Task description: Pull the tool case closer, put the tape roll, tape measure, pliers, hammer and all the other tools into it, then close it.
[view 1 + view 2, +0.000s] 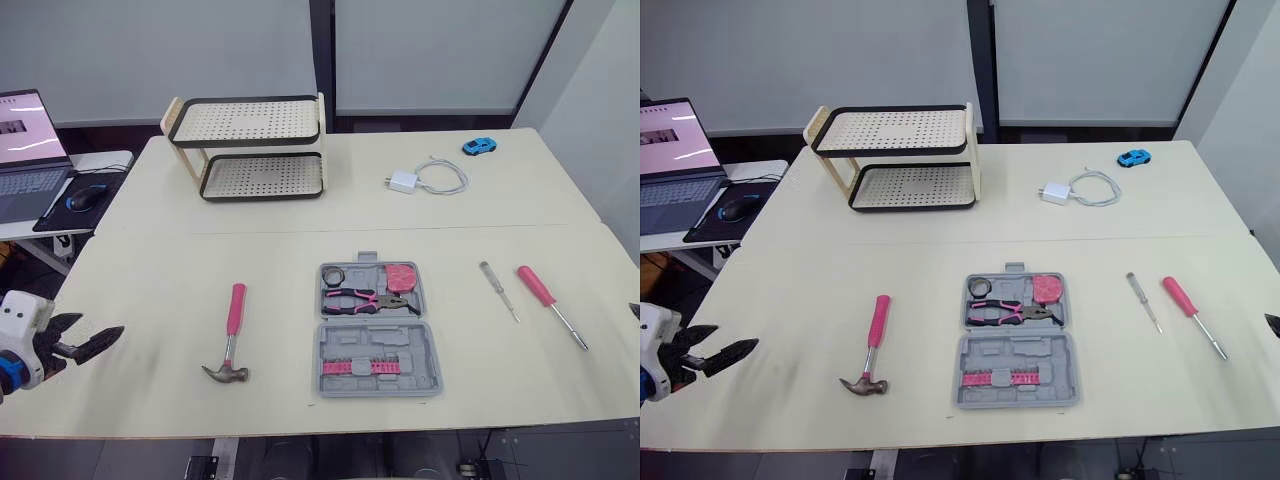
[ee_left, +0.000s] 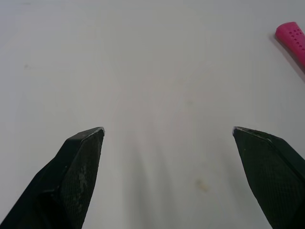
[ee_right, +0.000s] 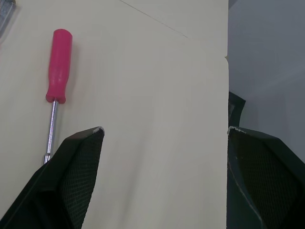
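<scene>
The grey tool case (image 1: 378,330) lies open mid-table. Its far half holds a tape roll (image 1: 333,273), pink-handled pliers (image 1: 365,298) and a pink tape measure (image 1: 402,275); the near half holds a pink bit strip (image 1: 360,368). A pink-handled hammer (image 1: 230,335) lies left of the case, its handle end (image 2: 293,40) showing in the left wrist view. On the right lie a thin clear screwdriver (image 1: 498,289) and a pink screwdriver (image 1: 548,303) (image 3: 58,67). My left gripper (image 1: 98,328) (image 2: 167,130) hovers open at the table's left front. My right gripper (image 3: 164,131) is open near the table's right edge.
A two-tier perforated rack (image 1: 250,145) stands at the back left. A white charger with cable (image 1: 425,178) and a blue toy car (image 1: 480,146) lie at the back right. A laptop (image 1: 25,150) and mouse (image 1: 85,195) sit on a side desk to the left.
</scene>
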Controlling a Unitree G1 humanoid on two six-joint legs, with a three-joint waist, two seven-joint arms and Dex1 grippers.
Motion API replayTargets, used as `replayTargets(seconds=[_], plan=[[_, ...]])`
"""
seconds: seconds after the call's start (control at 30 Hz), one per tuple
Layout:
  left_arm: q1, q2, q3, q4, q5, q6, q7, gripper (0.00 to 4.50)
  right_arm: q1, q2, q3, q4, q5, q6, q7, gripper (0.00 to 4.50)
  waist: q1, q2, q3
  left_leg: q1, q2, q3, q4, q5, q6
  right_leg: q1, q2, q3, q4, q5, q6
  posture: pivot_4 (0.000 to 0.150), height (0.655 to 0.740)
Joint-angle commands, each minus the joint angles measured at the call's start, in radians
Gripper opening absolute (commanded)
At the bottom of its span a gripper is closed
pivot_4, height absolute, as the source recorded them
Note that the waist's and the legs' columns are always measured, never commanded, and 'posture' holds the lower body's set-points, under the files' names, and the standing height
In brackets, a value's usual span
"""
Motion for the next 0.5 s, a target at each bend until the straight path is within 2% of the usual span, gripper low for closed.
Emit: replayTargets(seconds=[0.03,0.3,0.5], plan=[[0.006,0.002,0.02,-0.029,0.017,-0.021,0.048,4.5,0.005,-0.014,-0.014,-0.022,0.023,-0.011,0.012,4.46,0.0,0.0,0.0,0.0,0.0,0.0,0.0,0.0,0.0,0.0,0.0,0.0,0.0,0.0,0.0,0.15,0.74],[-0.016,-0.013,0.024,-0.041,0.015,-0.036,0.097,4.5,0.024,-0.012,-0.018,-0.006,-0.006,-0.095,-0.025,4.46,0.0,0.0,0.0,0.0,0.0,0.0,0.0,0.0,0.0,0.0,0.0,0.0,0.0,0.0,0.0,0.15,0.74],[-0.058,-0.012,0.049,-0.053,-0.068,-0.001,0.016,4.5,0.05,-0.001,-0.008,-0.079,0.043,-0.033,0.016,4.46,0.0,0.0,0.0,0.0,0.0,0.0,0.0,0.0,0.0,0.001,0.0,-0.001,0.0,0.0,0.0,0.15,0.74]])
